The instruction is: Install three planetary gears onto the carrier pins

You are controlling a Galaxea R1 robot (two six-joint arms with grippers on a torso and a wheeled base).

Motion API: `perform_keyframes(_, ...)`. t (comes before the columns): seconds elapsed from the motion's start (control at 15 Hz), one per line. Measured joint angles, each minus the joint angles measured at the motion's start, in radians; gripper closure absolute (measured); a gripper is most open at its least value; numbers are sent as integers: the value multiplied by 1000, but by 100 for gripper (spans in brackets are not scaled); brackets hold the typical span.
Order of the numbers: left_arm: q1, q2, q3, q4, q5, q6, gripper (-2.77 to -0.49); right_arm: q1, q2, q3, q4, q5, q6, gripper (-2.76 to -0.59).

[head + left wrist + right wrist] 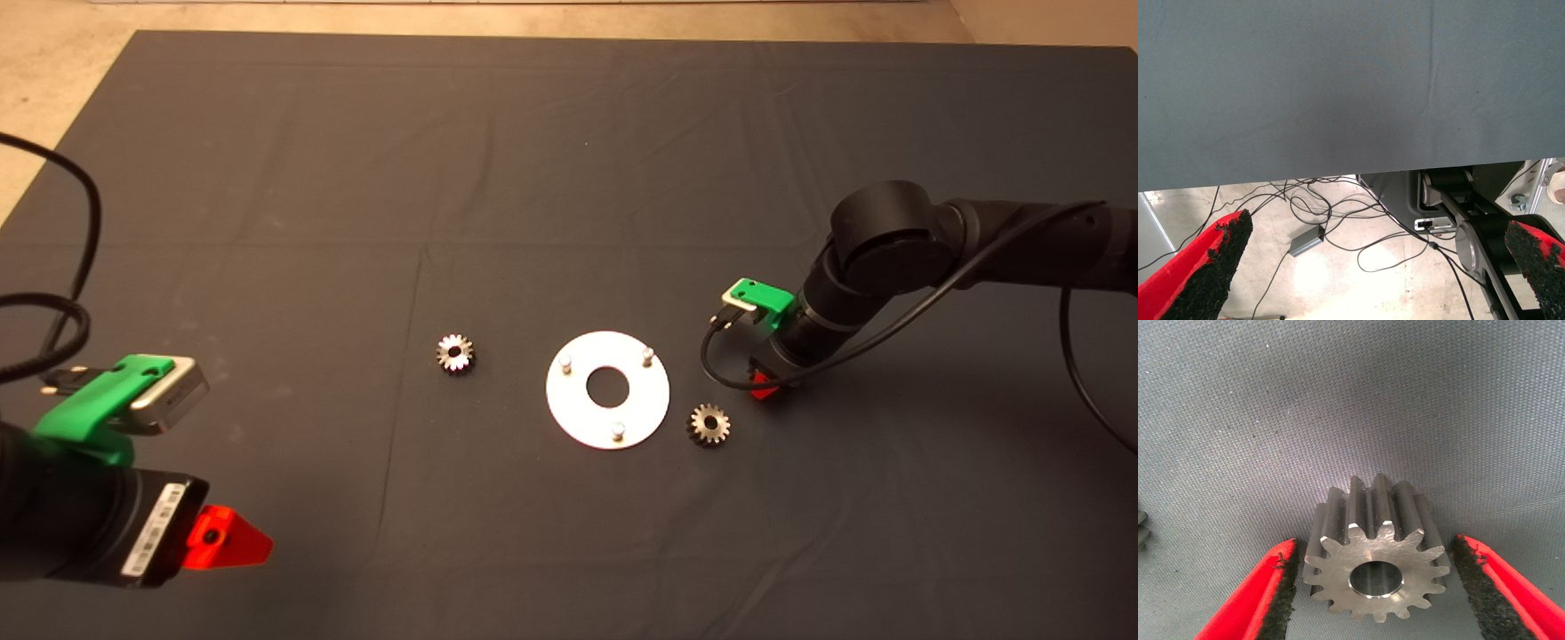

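- Head view: your right gripper (766, 384) is down on the mat (569, 178) just right of the disc (578, 413); its gear is hidden here. Two gears lie loose, one left (455, 353), one lower right (709, 424). All three pins (564, 361) bare.
- Left wrist: left gripper (1371, 267) parked, fingers apart, empty.
- Right wrist: third gear (1375, 550) sits between spread pads (1281, 593), not yet touching. Centre it, then close squarely on the teeth.

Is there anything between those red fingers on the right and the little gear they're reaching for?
Nothing visible. In the right wrist view the gear lies on the mat between the right end effector's two open fingers, with a bare gap on each side. Another loose gear sits just beside it, between it and the white disc.
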Motion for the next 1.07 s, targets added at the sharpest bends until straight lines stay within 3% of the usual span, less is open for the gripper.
perform_keyframes(0.07, 0, 0, 0, 0, 0, 0, -275, 0, 0, 0, -1, 0, 0, -154)
perform_keyframes(0.6, 1, 0, 0, -1, 0, 0, -275, 0, 0, -2, -5, 0, 0, -128)
perform_keyframes(1.07, 3, 0, 0, -1, 0, 0, -275, 0, 0, -2, -5, 0, 0, -114)
